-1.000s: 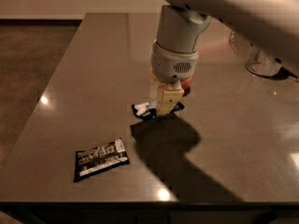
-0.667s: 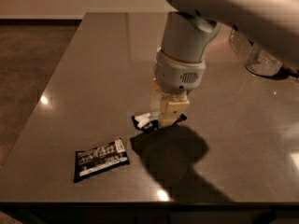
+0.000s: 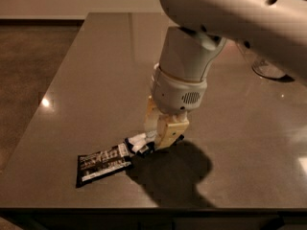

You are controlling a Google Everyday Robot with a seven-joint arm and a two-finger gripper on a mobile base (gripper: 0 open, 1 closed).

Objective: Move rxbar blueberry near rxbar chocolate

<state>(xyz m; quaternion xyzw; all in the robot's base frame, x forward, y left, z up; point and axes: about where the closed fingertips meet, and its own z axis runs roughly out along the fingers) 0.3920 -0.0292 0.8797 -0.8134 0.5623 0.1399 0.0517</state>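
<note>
The rxbar chocolate (image 3: 102, 164), a black wrapper with white lettering, lies flat near the table's front left edge. The rxbar blueberry (image 3: 138, 143), dark blue with a white panel, sticks out to the left from under my gripper (image 3: 160, 137). Its left end reaches the chocolate bar's right end. My gripper hangs straight down from the big white arm, its cream fingers (image 3: 169, 131) opening over the blueberry bar. Most of the blueberry bar is hidden by the fingers.
The dark grey table (image 3: 96, 71) has its front edge close below the bars and its left edge beside a brown floor. A clear glass object (image 3: 266, 67) stands at the far right. The arm's shadow falls right of the gripper.
My gripper has moved toward the front left with the blueberry bar, bringing it from mid-table to right beside the chocolate bar. The chocolate bar has not moved.
</note>
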